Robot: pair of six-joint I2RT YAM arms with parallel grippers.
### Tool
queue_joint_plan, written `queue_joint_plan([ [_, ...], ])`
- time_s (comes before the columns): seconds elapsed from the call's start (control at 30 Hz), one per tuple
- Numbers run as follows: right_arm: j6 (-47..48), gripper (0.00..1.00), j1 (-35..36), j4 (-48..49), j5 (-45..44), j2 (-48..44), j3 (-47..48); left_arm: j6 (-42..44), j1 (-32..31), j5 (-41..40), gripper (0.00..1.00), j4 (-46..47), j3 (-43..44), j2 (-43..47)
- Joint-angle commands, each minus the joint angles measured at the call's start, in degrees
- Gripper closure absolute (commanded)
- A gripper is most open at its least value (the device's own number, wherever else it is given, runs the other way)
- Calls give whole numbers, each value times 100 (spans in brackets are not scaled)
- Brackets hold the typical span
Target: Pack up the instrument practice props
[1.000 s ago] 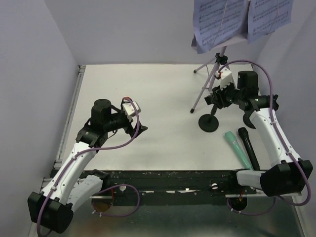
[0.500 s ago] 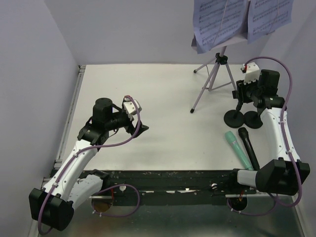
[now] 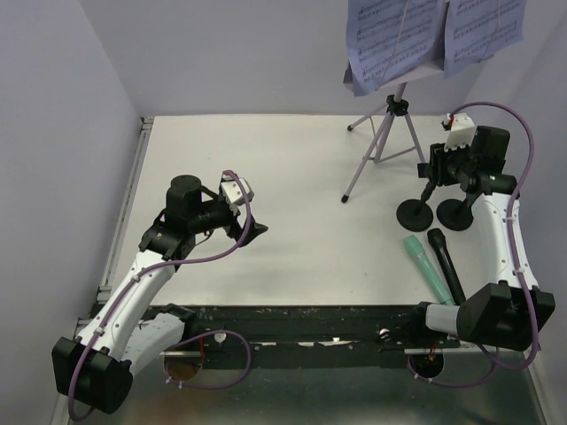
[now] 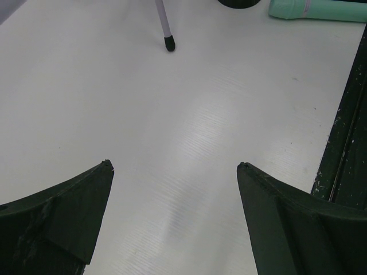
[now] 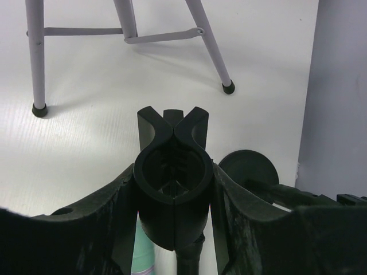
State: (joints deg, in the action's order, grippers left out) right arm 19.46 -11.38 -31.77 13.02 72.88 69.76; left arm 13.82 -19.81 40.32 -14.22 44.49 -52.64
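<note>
My right gripper [image 3: 433,175] [image 5: 173,197] is shut on the clip head of a black round-based mic holder [image 5: 173,177]. Its base [image 3: 415,212] sits right next to the second holder's base [image 3: 457,213] [image 5: 250,167] at the right of the table. The mint-green microphone [image 3: 426,266] and the black microphone [image 3: 446,264] lie side by side nearer the front edge. The lilac tripod music rack [image 3: 387,142] stands at the back with sheet-music pages [image 3: 396,37] on it. My left gripper [image 3: 249,229] [image 4: 175,166] is open and empty over bare table.
The right wall [image 5: 338,91] is close beside the holders. The tripod feet [image 5: 39,109] stand just behind and left of the held holder. The table's black front edge [image 3: 301,314] runs along the near side. One tripod foot [image 4: 169,43] and the mint microphone's end [image 4: 318,9] show in the left wrist view.
My right gripper has carried the mic holder to the right, from in front of the tripod to beside the second holder. The left arm has barely moved.
</note>
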Motion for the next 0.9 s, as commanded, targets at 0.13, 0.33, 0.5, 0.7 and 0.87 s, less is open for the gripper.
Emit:
queue_joint_plan([
  [0.13,-127,79,-75,13,290,68,143,-81,21,205,1,165,-89,26],
  [0.33,-4,71,-75,-40,-53,86,47,-117,30,231,1,218,-81,8],
  [0.5,-136,31,-75,-171,-115,16,230,-169,21,293,1,253,-55,-44],
  [0.7,-250,9,-84,-496,-80,-46,977,-152,4,231,1,323,112,-228],
  [0.87,-391,8,-75,-533,210,-283,1392,-318,-40,178,1,726,411,-684],
])
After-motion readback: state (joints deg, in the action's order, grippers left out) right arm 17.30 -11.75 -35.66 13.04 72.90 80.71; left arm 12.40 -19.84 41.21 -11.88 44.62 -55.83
